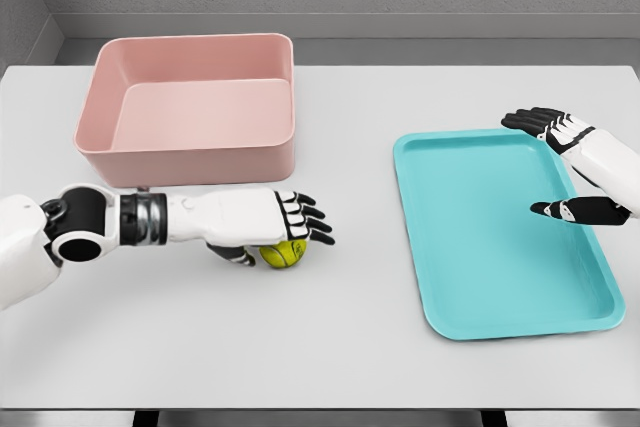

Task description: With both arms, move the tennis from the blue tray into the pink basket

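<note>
Still open, thumb beneath and fingers [305, 215] stretched above, around the yellow tennis ball [281, 255]: the left hand [262, 223], low over the white table [330, 347] just before the pink basket [190, 102]. Hovered spread and empty over the blue tray [500, 232]: right hand [570, 162]. Judged mid-grasp; next, a lift over the basket's near wall.

Both white arms end in a white hand [262, 222] with black fingertips; black joints, a silver wrist band.
</note>
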{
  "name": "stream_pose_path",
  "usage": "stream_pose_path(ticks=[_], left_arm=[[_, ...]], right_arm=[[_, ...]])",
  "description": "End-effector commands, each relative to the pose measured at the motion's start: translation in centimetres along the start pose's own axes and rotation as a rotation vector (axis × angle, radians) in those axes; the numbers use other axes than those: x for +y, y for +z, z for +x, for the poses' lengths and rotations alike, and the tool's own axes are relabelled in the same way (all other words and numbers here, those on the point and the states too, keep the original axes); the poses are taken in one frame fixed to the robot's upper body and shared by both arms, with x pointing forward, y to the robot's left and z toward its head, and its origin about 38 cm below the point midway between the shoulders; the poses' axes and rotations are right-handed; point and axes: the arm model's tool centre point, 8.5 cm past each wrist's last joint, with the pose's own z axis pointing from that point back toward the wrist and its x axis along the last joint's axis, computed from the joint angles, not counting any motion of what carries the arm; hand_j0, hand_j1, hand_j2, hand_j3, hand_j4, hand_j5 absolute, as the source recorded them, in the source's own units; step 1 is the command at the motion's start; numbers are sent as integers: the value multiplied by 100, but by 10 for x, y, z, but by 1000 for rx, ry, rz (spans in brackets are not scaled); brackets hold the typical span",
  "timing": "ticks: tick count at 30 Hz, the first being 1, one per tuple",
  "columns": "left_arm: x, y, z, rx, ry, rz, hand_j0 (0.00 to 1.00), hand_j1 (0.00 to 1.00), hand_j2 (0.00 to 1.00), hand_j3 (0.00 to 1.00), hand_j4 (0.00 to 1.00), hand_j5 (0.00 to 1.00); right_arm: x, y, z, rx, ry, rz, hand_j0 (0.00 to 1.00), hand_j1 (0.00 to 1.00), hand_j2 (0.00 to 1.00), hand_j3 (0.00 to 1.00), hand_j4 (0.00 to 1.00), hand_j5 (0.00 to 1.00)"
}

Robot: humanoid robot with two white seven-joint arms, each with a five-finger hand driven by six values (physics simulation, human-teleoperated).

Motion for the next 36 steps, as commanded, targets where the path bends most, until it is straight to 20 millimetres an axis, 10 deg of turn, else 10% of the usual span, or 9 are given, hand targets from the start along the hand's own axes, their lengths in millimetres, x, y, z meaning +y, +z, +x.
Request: stream_pose_path(ticks=[1, 20, 36], left_arm=[[-3, -1, 1, -5, 12, -1, 100, 100, 100, 100, 100, 100], [-18, 0, -6, 14, 31, -97, 51, 51, 51, 51, 51, 51], [2, 4, -12, 24, -7, -79, 50, 50, 50, 50, 50, 50]], right_arm=[[-1, 0, 0, -1, -6, -5, 100, 100, 100, 100, 100, 100], [0, 0, 0, -1, -7, -4, 100, 100, 100, 100, 100, 100], [-1, 1, 0, 0, -5, -6, 100, 100, 100, 100, 100, 100]])
